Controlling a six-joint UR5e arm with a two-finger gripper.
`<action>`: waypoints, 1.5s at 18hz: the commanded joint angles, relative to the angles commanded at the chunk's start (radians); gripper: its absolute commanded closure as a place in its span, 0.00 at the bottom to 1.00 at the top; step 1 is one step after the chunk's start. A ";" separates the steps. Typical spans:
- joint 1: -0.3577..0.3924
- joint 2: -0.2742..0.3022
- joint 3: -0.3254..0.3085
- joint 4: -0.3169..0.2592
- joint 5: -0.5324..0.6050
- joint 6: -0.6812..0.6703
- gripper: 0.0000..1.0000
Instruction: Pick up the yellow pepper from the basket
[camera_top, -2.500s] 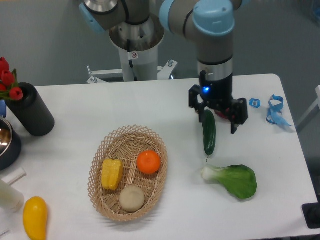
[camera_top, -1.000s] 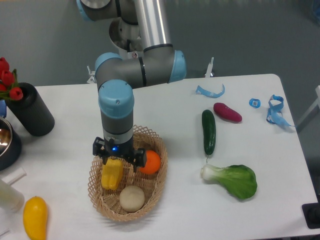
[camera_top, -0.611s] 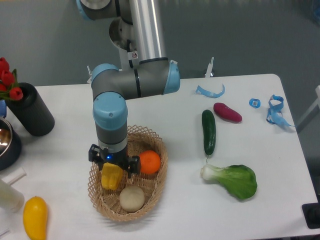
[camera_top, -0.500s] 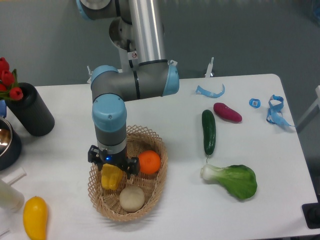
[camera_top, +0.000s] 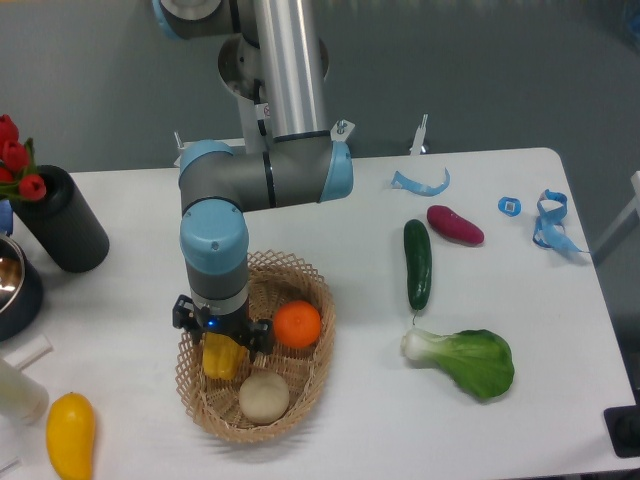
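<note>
Three items in the basket (camera_top: 305, 375): the yellow pepper (camera_top: 222, 359), an orange (camera_top: 297, 324) and a pale round vegetable (camera_top: 263, 396); we see the basket sitting toward the front-left part of the table (camera_top: 330, 210).
Pepper position: on the left side of the basket, just beside the orange and right behind the pale vegetable; only its lower part shows beneath the tool.
Gripper (camera_top: 222, 340): we have it pointing straight down over the pepper, its dark jaws straddling the top of the fruit; we cannot tell whether they have closed on it or merely bracket it.
Why this approach: coming from above keeps our fingers clear of the lattice rim and of the orange crowding the pepper's right side.
Step in hand: we judge this to be the moment of seating and closing, with the lift not yet done, since the pepper sits low in the basket.
Risk: the ribbed, lobed sides could let the pepper twist or slip if we pinch it off-centre.
Look-alike: a smooth yellow fruit (camera_top: 70, 434) lies at the front-left corner, well apart from the basket; we leave it.
Right half of the table: a cucumber (camera_top: 417, 263) and a leafy green (camera_top: 463, 360).
</note>
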 joint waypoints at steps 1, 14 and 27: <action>-0.002 0.000 0.000 0.002 0.006 0.000 0.31; 0.006 0.038 0.058 0.008 0.008 0.024 0.92; 0.138 0.109 0.310 0.014 -0.112 0.032 0.92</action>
